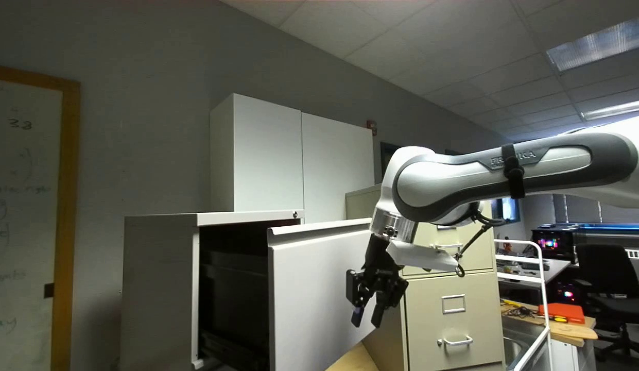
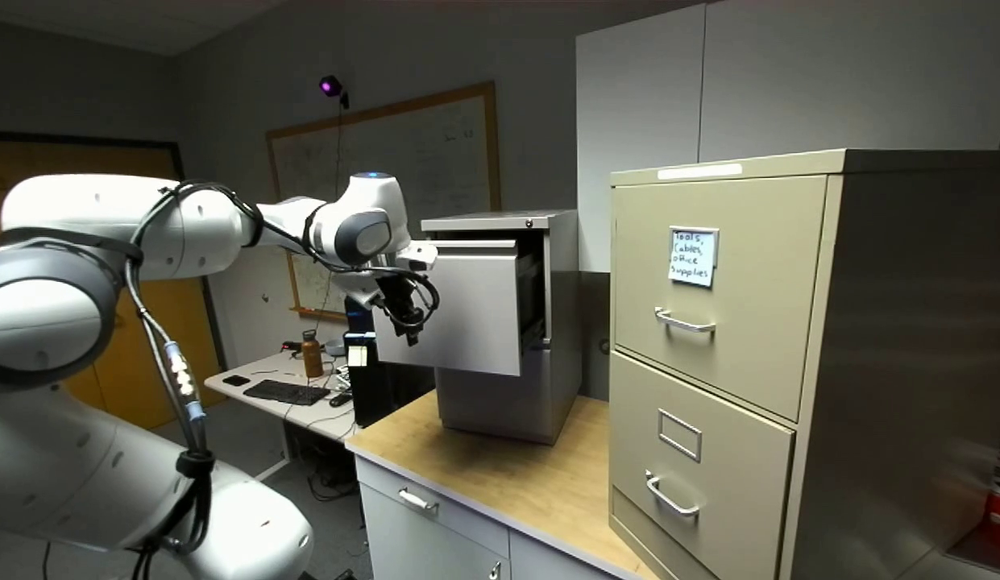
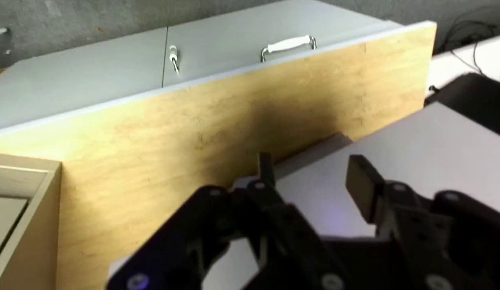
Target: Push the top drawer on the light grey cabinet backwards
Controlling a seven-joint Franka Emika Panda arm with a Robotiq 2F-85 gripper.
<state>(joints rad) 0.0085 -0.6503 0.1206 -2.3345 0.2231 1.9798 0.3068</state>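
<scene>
- Robotiq gripper (image 1: 367,313) is hovering in front of the top drawer (image 2: 467,314), its two dark fingers (image 3: 360,186) pointing down and standing apart; the views are leaving contact with the drawer front unclear.
- Wood-topped counter (image 2: 500,471) is spreading below, one of its front corners sitting near a white desk (image 2: 288,369).
- White two-door cupboard (image 1: 270,154) is rising toward the counter's rear edge, both doors lying flush.
- Beige filing cabinet (image 2: 717,370) is standing on the counter, well apart from the desk-side corner and back from the counter's front edge, its visible drawers sitting closed.
- Light grey cabinet (image 1: 157,288) is occupying the desk-side end of the counter, back from the front edge, its lower drawer (image 2: 500,399) sitting flush.
- Its top drawer is jutting part-way out above the counter, toward the front edge on the desk side; the plain flat front is facing outward and a dark interior (image 1: 231,288) is showing behind it.
- Handwritten card (image 2: 693,258) listing "Tools, Cables, office Supplies" is showing high on the filing cabinet's front.
- White handle (image 2: 417,500) is protruding below the counter's front edge, near the desk-side corner.
</scene>
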